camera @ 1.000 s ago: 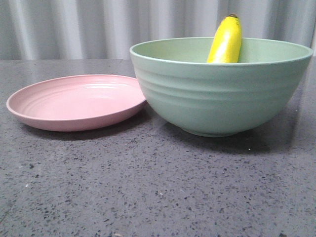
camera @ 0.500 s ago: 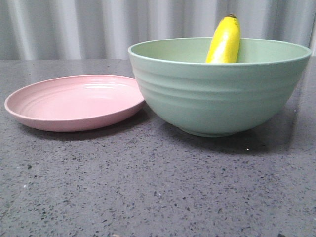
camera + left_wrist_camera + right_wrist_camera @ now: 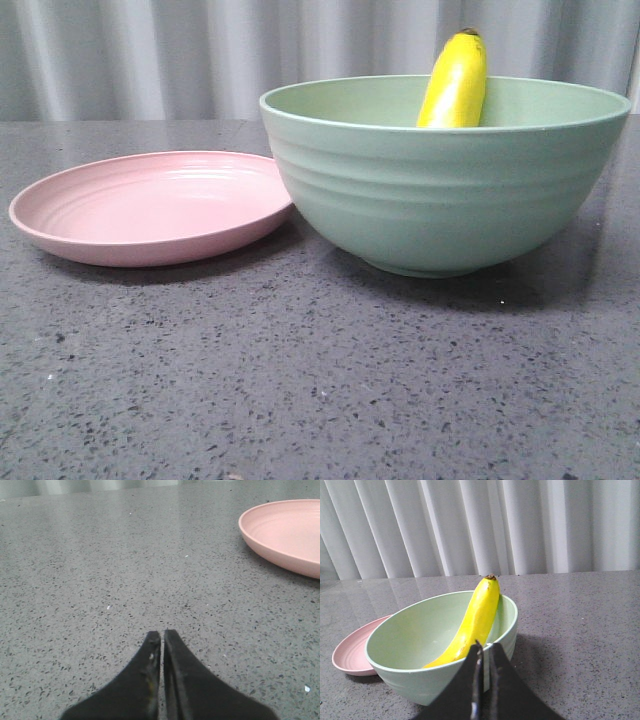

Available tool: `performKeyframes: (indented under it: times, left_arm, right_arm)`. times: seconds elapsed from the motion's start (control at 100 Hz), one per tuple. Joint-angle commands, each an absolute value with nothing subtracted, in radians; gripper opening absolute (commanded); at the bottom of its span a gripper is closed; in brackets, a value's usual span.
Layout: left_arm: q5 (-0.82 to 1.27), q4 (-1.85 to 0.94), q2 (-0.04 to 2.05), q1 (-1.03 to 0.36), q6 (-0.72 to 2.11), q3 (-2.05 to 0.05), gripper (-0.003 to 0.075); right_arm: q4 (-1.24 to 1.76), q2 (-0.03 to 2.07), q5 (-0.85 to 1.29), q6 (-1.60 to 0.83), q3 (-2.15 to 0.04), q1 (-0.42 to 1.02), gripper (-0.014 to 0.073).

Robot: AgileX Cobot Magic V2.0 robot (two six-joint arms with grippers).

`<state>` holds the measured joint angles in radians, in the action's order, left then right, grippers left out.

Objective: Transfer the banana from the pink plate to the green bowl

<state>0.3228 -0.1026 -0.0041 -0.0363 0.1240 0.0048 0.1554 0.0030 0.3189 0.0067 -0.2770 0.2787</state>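
We see soft, even light in all three views, fairly bright. In the front view the green bowl point(image 3: 440, 190) and pink plate point(image 3: 150, 205) cast faint, diffuse shadows on the desk point(image 3: 300, 380) beneath and toward its near edge. The banana point(image 3: 455, 80) shows a glossy highlight. The desk's far edge carries pale glare in the left wrist view. The black fingers point(image 3: 145, 680) look slightly blurred up close; the curtain point(image 3: 520, 525) is somewhat washed out.
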Motion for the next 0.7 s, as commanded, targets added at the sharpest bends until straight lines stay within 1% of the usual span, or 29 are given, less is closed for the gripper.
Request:
performKeyframes:
  times: [0.0, 0.31, 0.45, 0.55, 0.69]
  left_arm:
    - [0.252, -0.103, -0.033, -0.035, 0.123, 0.014, -0.002]
    - [0.252, -0.103, -0.033, -0.035, 0.123, 0.014, -0.002]
    - [0.252, -0.103, -0.033, -0.035, 0.123, 0.014, -0.002]
    - [0.252, -0.103, -0.033, -0.035, 0.123, 0.014, -0.002]
    - [0.252, -0.103, -0.033, -0.035, 0.123, 0.014, -0.002]
  right_arm:
    - [0.144, 0.015, 0.24, 0.0, -0.305, 0.277, -0.0064]
    - [0.144, 0.015, 0.24, 0.0, -0.305, 0.277, -0.0064]
    - [0.144, 0.015, 0.213, 0.0, -0.272, 0.26, -0.0064]
    - [0.083, 0.015, 0.075, 0.0, -0.216, 0.2, -0.0064]
    - [0.019, 0.015, -0.229, 0.0, -0.097, 0.088, -0.0064]
